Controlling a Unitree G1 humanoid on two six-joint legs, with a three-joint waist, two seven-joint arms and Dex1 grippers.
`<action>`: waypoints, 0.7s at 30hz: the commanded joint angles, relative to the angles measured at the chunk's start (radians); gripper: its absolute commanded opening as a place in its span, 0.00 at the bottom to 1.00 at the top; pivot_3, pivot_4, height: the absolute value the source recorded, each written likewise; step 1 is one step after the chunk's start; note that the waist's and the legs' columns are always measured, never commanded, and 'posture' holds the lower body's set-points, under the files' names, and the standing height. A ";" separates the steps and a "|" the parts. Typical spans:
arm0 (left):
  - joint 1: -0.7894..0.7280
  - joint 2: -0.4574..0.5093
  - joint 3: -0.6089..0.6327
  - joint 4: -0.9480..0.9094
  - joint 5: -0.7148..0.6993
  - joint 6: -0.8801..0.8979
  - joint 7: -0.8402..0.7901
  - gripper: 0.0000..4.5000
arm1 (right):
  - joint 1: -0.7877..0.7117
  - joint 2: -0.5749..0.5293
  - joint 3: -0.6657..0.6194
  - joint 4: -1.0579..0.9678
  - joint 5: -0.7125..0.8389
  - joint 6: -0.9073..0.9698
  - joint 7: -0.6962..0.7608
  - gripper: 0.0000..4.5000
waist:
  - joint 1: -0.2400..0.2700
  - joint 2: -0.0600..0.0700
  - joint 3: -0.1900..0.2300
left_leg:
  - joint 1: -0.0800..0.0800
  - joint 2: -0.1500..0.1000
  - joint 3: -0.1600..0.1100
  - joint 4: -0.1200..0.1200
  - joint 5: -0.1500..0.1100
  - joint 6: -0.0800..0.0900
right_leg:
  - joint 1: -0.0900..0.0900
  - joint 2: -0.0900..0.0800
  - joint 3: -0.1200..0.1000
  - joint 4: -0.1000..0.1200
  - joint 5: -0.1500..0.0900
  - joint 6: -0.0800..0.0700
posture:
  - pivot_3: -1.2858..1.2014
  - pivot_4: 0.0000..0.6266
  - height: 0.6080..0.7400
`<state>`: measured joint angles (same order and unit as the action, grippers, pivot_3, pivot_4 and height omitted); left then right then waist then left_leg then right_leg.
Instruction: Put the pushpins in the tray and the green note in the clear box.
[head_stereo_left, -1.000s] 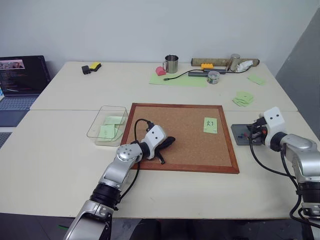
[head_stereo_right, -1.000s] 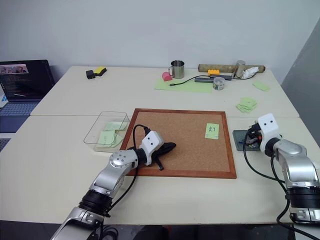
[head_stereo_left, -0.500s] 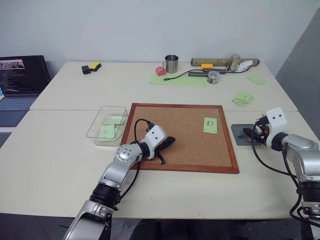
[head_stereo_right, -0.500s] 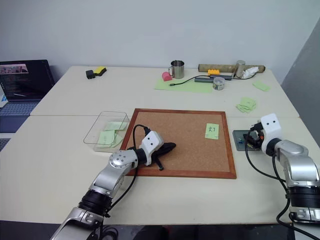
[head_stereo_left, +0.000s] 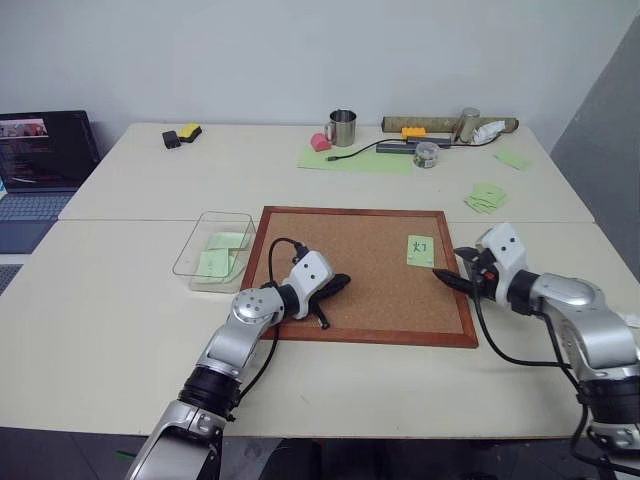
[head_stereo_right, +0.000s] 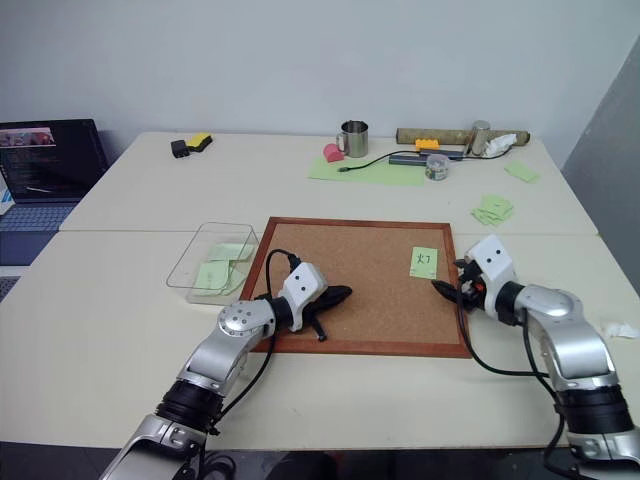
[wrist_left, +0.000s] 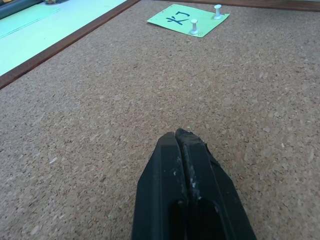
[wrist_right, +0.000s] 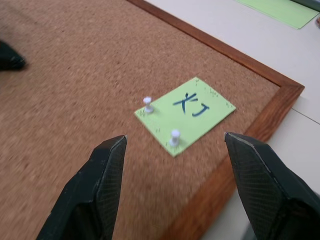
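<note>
On the corkboard, near its right edge, one green note sits pinned by two white pushpins; black handwritten marks on it, not readable as a word. The right gripper hovers just off the note over the board's right rim, fingers spread wide, nothing between them. The left gripper lies on the cork at the board's lower left, both fingers pressed together, empty, pointing across the board toward the note.

One clear box stands touching the board's left edge; a few blank pale-green notes lie in it. The tray is hidden behind the right arm, so it can't be placed.

Beyond the board's far edge: one metal mug, one pink object beside it, one large green sheet with a black cable over it, one small round tin, one long brown roll with a yellow block on it. Far left of the board, one black-and-yellow item and one open laptop, screen text too small to read. Right of the board's far corner, a few loose pale-green notes, count unclear.
</note>
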<state>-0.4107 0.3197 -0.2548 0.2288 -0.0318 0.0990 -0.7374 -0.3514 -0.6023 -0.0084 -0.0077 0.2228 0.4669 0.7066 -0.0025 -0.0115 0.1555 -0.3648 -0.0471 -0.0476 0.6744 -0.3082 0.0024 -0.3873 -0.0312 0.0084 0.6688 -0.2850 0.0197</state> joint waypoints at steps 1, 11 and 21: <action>0.040 0.016 -0.037 0.035 0.025 0.025 -0.032 0.00 | -0.055 0.025 -0.007 0.089 -0.027 -0.093 -0.021 0.72 | -0.001 0.000 0.000 | 0.000 0.000 0.000 0.000 0.000 0.000 | 0.000 0.000 0.000 0.000 0.000 0.000 | 0.52 0.24 1.00; 0.049 0.020 -0.036 0.022 0.024 0.032 -0.032 0.00 | -0.088 0.071 0.007 0.194 -0.037 -0.144 0.002 0.64 | -0.001 0.000 0.000 | 0.000 0.000 0.000 -0.004 0.001 -0.001 | 0.000 0.000 0.000 -0.004 0.000 0.000 | 0.52 0.24 1.00; 0.058 0.020 -0.034 0.012 0.024 0.039 -0.027 0.00 | -0.075 0.081 0.017 0.197 -0.035 -0.145 0.022 0.19 | -0.001 0.000 0.000 | 0.000 0.000 0.000 -0.005 0.001 -0.001 | 0.000 0.000 0.000 -0.004 0.000 0.000 | 0.52 0.24 1.00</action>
<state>-0.3959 0.3275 -0.2570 0.2081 -0.0319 0.1015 -0.7471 -0.4142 -0.5231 0.0200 0.2078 0.1792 0.3370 0.7195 -0.0032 -0.0114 0.1553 -0.3646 -0.0470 -0.0475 0.6693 -0.3075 0.0014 -0.3874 -0.0312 0.0084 0.6646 -0.2849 0.0195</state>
